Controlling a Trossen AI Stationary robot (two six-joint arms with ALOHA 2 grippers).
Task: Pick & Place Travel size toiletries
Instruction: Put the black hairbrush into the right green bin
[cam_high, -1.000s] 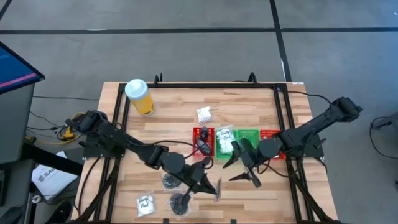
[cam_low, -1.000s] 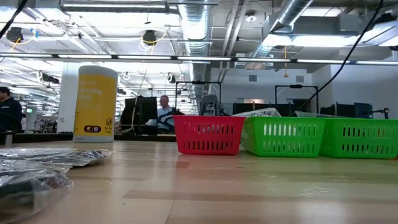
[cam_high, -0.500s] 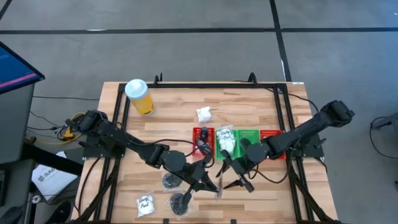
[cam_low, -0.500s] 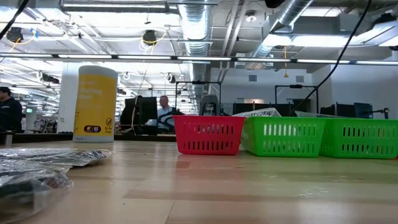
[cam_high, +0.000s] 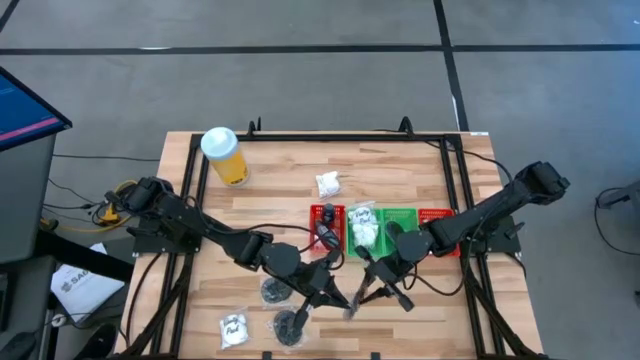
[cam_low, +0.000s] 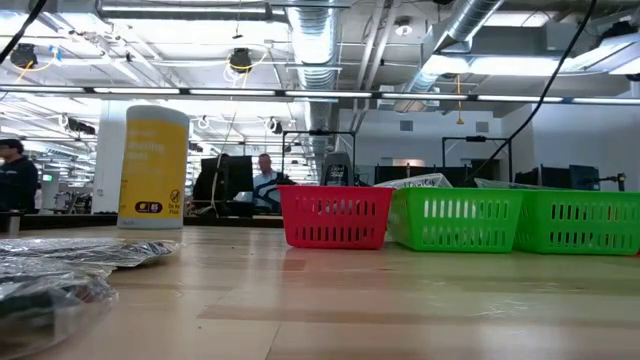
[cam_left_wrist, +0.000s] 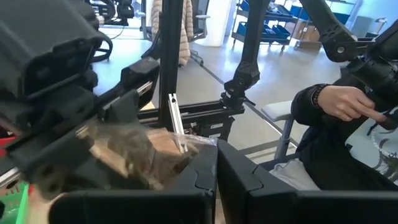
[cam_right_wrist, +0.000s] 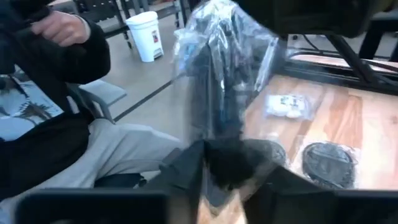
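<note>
My left tool (cam_high: 345, 303) and right tool (cam_high: 362, 296) both pinch a clear bag of black pieces (cam_right_wrist: 219, 93), held between them above the counter (cam_high: 280, 180); trays (cam_high: 400, 222) just beside.

Likely workshop, exposed ducts (cam_low: 318, 45), desks, concrete floor (cam_high: 300, 90)

Both arms (cam_high: 215, 235) are matte black with chunky rounded joints. Thin black cables (cam_high: 435, 285) loop along them. The fingers (cam_left_wrist: 249, 186) are blocky and dark.
</note>
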